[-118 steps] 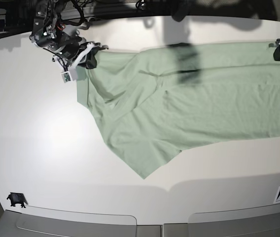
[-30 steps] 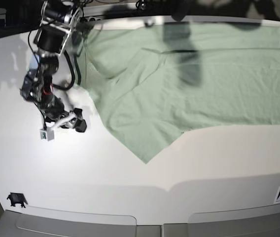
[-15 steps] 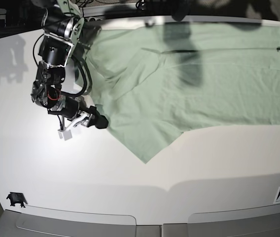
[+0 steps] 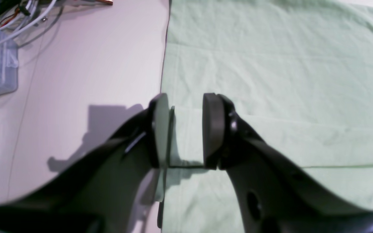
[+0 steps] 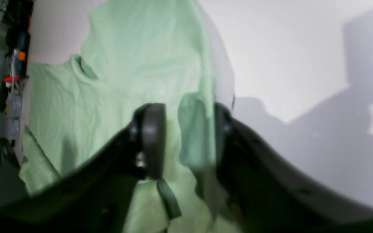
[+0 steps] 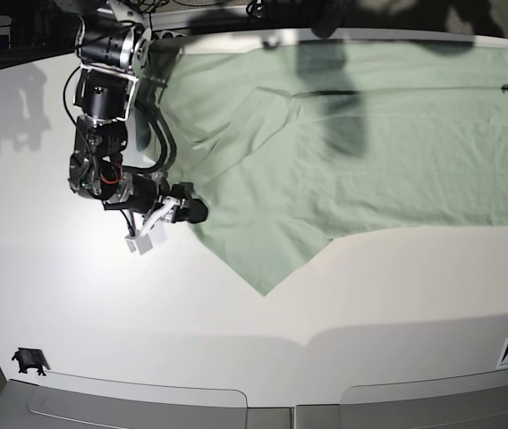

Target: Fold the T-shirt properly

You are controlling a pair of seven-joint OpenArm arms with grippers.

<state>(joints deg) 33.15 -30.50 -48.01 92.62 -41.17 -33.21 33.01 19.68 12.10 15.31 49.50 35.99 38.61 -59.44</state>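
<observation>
Right gripper sits at the near left edge of the T-shirt, its jaws apart and straddling the cloth's border: in the right wrist view the right gripper has one finger over the green fabric and the other beyond the hem, above the white table, with a lip of the T-shirt running up between them. No bite is made yet, as a gap shows on both sides of the cloth. From this pincer the garment spreads away ahead and to one side, and its long axis runs across the base view toward the far edge where the left arm waits. Just below the right gripper in the base view the shirt's loose pointed corner juts toward the front of the table, and this arm is plainly the nearer one to it. Left gripper is likewise parted, one finger just off the hem over bare table and the other over the T-shirt, the straight hem passing between them lengthwise; it is held above the fabric, not touching it. The coming move probably turns on the right jaws closing on that border before any fold.
</observation>
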